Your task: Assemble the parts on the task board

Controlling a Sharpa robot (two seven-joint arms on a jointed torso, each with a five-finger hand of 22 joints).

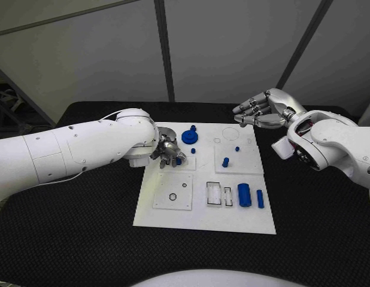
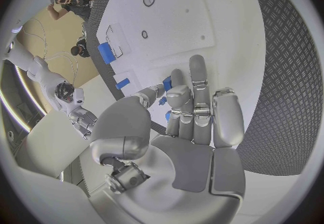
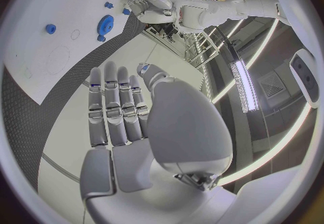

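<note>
I see the big black table (image 1: 81, 239) with the flat white task board (image 1: 204, 215) lying in the middle of it. My left arm (image 1: 55, 155) reaches in over the board's far-left part, and my right arm (image 1: 358, 155) is off to the side of the board.

My right hand (image 1: 265, 109) floats above the table past the board's far right corner. Its fingers (image 3: 115, 108) are straight and side by side, and it holds nothing.

My left hand (image 1: 164, 151) is down on the board's far left part. Its fingertips (image 2: 177, 92) are around a small blue peg (image 2: 167, 83) — but I cannot tell if they are really pinching it.

Just beside that hand, on the far side, stands a round blue gear (image 1: 190, 137). Near the right edge lie a fat blue cylinder (image 1: 245, 195) and a thin blue bar (image 1: 260, 198), close together. A short blue pin (image 1: 226, 161) stands near the middle, and a tiny blue bit (image 1: 237, 148) sits a little beyond it.
</note>
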